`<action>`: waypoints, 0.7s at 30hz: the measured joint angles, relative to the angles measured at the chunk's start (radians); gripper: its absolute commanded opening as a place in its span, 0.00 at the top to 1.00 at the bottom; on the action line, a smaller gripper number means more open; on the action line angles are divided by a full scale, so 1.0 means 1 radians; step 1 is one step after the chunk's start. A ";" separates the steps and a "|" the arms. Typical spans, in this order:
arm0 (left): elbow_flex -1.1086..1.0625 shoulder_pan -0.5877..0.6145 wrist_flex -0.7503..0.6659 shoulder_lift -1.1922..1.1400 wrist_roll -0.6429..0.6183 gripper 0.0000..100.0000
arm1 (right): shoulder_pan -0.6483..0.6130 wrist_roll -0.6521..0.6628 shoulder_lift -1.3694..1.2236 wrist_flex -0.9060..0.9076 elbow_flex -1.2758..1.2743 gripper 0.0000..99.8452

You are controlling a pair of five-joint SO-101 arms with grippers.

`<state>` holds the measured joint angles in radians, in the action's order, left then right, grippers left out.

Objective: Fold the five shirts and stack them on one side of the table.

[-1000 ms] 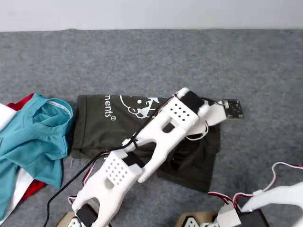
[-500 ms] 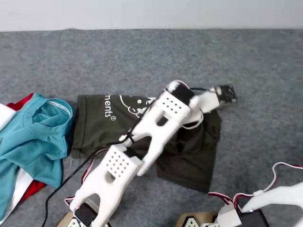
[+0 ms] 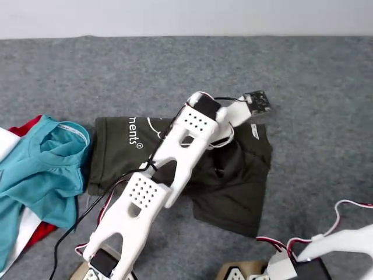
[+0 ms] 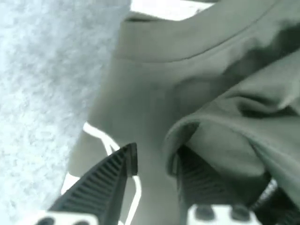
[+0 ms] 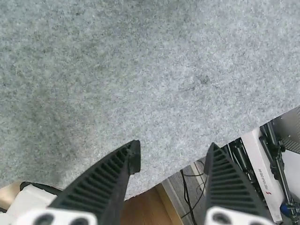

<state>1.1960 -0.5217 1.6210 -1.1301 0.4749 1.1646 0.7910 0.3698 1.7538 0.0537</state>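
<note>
1. L arm (image 3: 175,169) stretches from the near table edge diagonally over the dark green shirt (image 3: 233,181), wrist at the shirt's far-right corner.
2. R arm (image 3: 332,248) sits low at the near-right corner, well apart from the shirts.
3. Dark green shirt lies mid-table on grey carpet (image 3: 175,64), part-folded and rumpled. Teal shirt (image 3: 41,169) lies just beside it at the left edge, on top of red (image 3: 26,125) and white (image 3: 4,140) ones.
4. L wrist view: left gripper (image 4: 153,159) jaws slightly apart. A raised fold of green cloth sits against one finger (image 4: 192,178); can't tell if it's caught.
5. R wrist view: right gripper (image 5: 173,157) jaws spread wide over bare carpet by the table edge, nothing btwn them.
</note>
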 measured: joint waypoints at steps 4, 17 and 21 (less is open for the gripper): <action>0.061 0.043 0.018 0.000 0.000 0.86 | 0.000 0.000 0.000 0.000 0.000 0.77; 0.206 0.041 0.106 0.000 0.029 0.87 | 0.000 0.000 0.000 0.000 0.000 0.77; 0.206 0.012 0.107 0.023 0.029 0.87 | 0.000 0.000 0.000 0.000 0.000 0.77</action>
<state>1.4016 -0.5094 1.7285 -1.1070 0.5040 1.1646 0.7910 0.3698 1.7538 0.0537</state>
